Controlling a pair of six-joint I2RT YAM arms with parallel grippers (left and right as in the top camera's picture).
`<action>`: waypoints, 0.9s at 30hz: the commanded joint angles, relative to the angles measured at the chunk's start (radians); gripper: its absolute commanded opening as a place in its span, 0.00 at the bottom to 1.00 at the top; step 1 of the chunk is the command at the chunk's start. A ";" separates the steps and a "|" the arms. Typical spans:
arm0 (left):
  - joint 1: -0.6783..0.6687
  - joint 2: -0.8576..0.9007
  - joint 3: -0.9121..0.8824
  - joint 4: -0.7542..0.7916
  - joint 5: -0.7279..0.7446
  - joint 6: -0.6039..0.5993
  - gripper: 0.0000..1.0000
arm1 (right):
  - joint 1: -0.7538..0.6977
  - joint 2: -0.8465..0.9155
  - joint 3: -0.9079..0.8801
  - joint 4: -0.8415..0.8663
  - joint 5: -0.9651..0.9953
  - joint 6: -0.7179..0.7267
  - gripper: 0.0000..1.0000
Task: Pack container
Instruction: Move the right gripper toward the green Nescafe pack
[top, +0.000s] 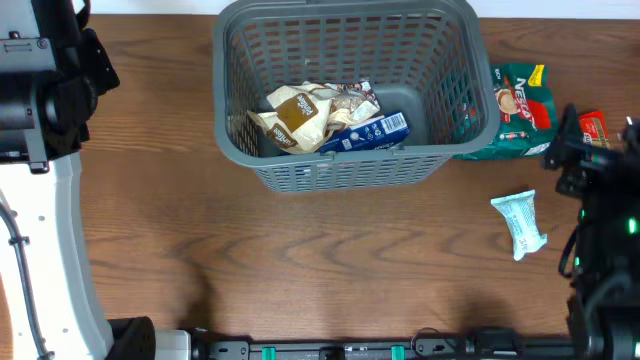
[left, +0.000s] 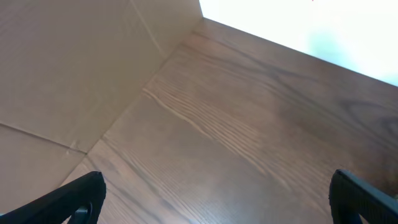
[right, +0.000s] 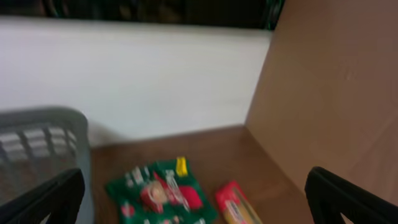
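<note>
While the left gripper (left: 217, 202) and right gripper (right: 199, 199) both stand wide and empty, packing looks part done | container (top: 340, 157) upper centre of overhead view, tan packet (top: 293, 113) and blue packet (top: 378, 130) inside | green packet (top: 520, 108), red packet (top: 593, 128), white packet (top: 520, 224) on worktop (top: 300, 260) at right | next, I'd say: right gripper down onto one.

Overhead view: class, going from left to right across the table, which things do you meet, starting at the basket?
Container → tan packet inside it → blue packet inside it → green packet → red packet.
</note>
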 joint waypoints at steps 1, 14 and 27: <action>0.004 0.000 -0.003 -0.003 -0.012 -0.016 0.99 | -0.006 0.056 0.031 -0.081 0.074 -0.030 0.99; 0.004 0.000 -0.003 -0.003 -0.012 -0.016 0.99 | -0.103 0.314 0.180 -0.284 0.015 -0.040 0.99; 0.004 0.000 -0.003 -0.003 -0.012 -0.016 0.99 | -0.474 0.716 0.543 -0.580 -0.480 -0.080 0.99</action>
